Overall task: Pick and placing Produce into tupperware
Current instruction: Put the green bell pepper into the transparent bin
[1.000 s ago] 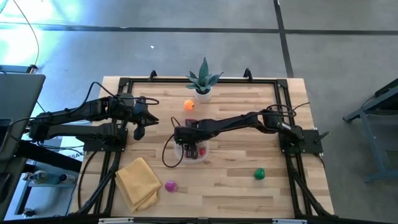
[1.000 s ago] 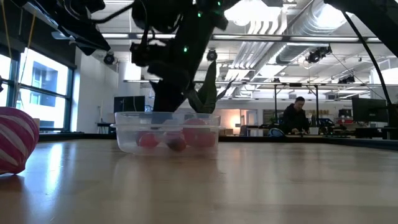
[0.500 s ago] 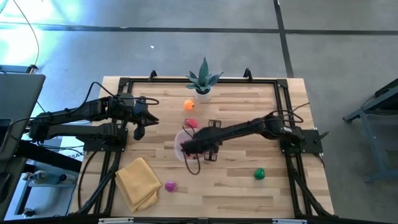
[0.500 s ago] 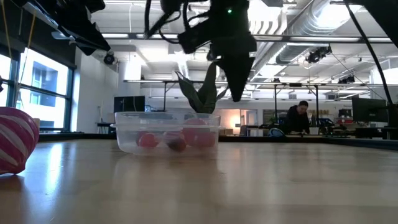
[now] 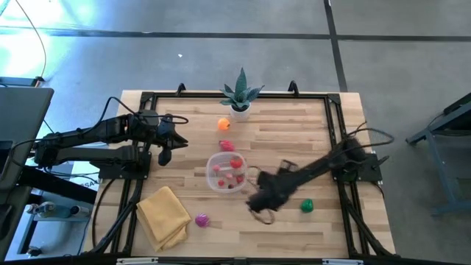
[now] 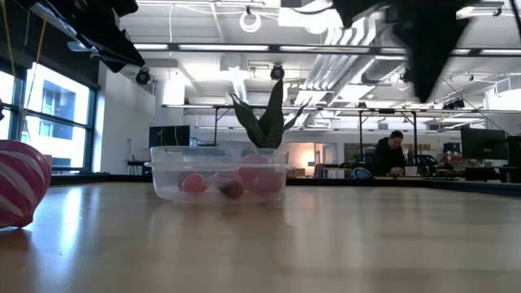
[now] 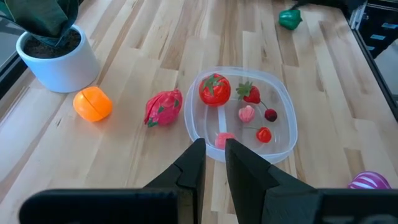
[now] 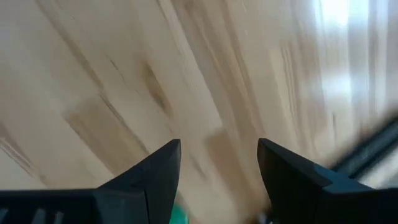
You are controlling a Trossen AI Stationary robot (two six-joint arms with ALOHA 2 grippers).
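A: Where is the right pincer (image 5: 259, 202) now?

B: Well above the bare desk (image 5: 324, 132), between the tupperware (image 5: 227, 172) and the green produce (image 5: 307, 206). Its fingers stand well apart and nothing is between them.

A: Which piece is closest to it?

B: The green one. It lies just beside the pincer, on the side away from the tupperware and toward the right edge. It looks roundish, so I see no long axis to line up with.

A: And the left pincer (image 7: 212, 163)?

B: It waits over the left side with fingers almost together, holding nothing. The orange piece (image 5: 224, 124) and the pink one (image 5: 226, 146) are nearer to that arm. The striped magenta ball (image 5: 202, 219) lies by the yellow cloth (image 5: 164, 215)
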